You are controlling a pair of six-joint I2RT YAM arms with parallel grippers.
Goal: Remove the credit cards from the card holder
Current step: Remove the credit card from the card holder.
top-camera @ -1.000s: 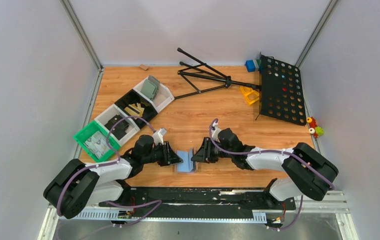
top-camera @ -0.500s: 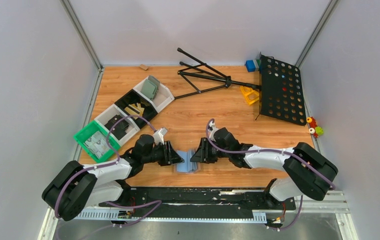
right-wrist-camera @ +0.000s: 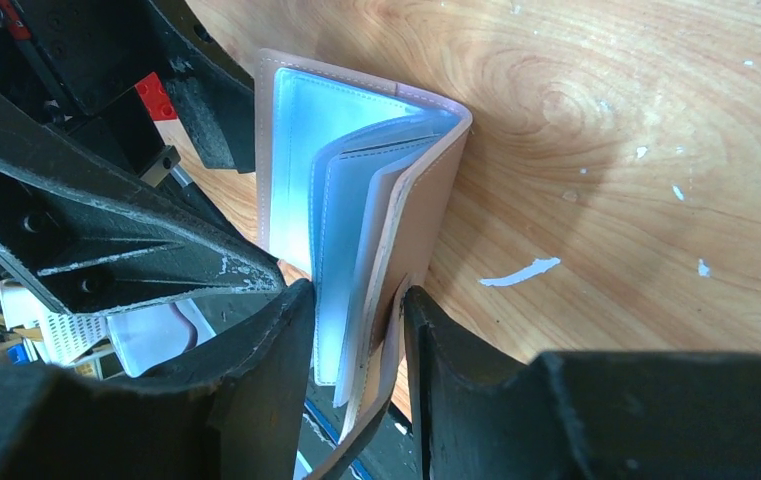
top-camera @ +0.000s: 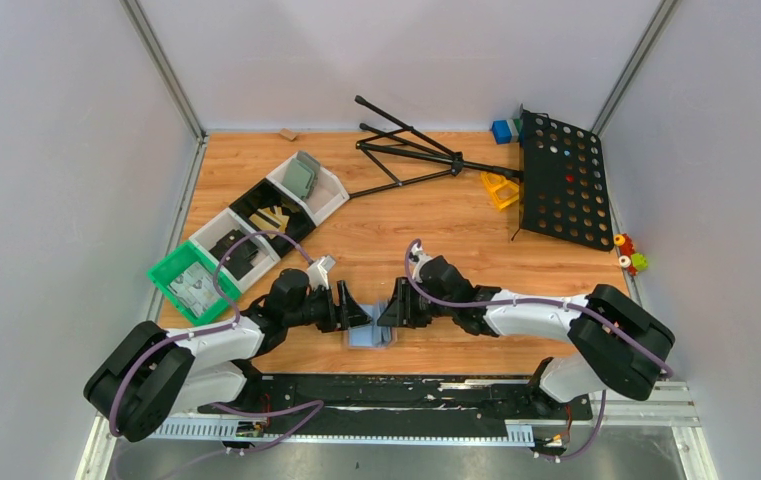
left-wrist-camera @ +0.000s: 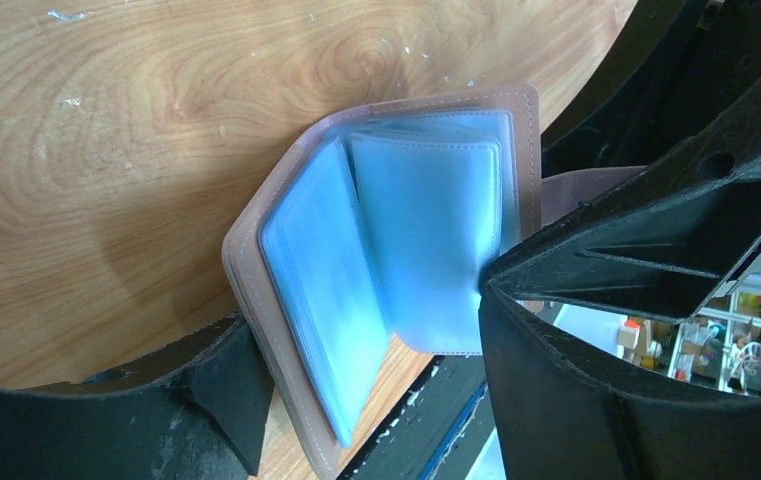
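Holder (top-camera: 371, 335) stood open, lower centre. Right claw (right-wrist-camera: 356, 330) pinched its cover; left claw (left-wrist-camera: 366, 320) wide, straddling sleeves (left-wrist-camera: 426, 230). Cards seemingly hidden inside. Risk: pinch slipping, holder flopping shut on table (top-camera: 436, 220).

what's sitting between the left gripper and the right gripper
The card holder, open like a book with its pale blue sleeves showing. The top external view shows it there; both wrist views agree.

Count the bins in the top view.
4, in a diagonal row on the left: the green bin nearest the arms, then the near white bin, the black bin, and the far white bin. None appear hidden.
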